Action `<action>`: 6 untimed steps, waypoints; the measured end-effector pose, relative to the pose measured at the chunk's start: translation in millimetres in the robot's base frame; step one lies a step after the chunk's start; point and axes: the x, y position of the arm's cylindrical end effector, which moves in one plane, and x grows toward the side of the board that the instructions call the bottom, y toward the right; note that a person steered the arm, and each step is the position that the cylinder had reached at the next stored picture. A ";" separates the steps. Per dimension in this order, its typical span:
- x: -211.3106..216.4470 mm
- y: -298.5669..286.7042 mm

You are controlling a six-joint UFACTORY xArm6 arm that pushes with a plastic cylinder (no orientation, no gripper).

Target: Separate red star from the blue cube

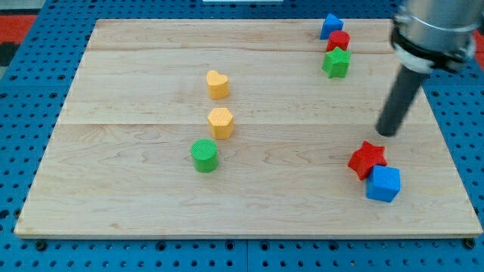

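Observation:
The red star [367,159] lies at the view's lower right on the wooden board [136,189]. The blue cube [383,183] touches it on its lower right side. My tip [388,133] is on the board just above and slightly right of the red star, a small gap from it. The dark rod rises from the tip toward the view's top right.
A blue block [330,26], a red block [338,41] and a green star [336,63] cluster at the top right. A yellow heart [218,84], a yellow hexagon [220,122] and a green cylinder [204,156] stand in a column left of centre.

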 end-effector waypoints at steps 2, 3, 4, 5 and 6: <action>58.6 -109.8; 68.6 -148.3; 80.9 -177.4; 84.4 -174.8; 100.1 -174.8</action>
